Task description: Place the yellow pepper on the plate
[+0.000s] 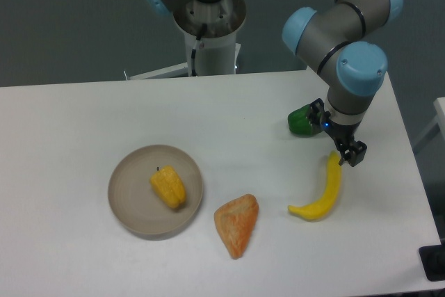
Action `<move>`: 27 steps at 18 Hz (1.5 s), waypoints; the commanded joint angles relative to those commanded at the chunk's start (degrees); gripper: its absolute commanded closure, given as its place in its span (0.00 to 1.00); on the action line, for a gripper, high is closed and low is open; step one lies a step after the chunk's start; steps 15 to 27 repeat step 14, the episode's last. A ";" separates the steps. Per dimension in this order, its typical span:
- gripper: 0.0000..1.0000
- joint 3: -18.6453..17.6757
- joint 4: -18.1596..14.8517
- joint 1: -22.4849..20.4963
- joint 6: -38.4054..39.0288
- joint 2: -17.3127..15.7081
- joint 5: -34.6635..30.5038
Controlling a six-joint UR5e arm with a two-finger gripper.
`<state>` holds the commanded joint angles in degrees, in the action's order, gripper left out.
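While the yellow pepper (168,187) lay inside the plate (125,203), long axis toward five o'clock, the gripper (349,154) hung well apart at three o'clock, empty; jaw spacing unclear.

open table (69,123) left, banana (322,191) beside hand (350,155)

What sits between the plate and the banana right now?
In the camera view, the orange wedge-shaped piece lies on the table between the plate and the banana, touching neither.
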<state>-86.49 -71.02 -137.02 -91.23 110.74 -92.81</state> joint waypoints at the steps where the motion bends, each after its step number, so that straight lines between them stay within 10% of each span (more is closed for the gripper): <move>1: 0.00 0.00 0.00 0.00 0.00 0.00 0.00; 27: 0.00 0.26 0.26 -0.35 0.00 0.18 2.46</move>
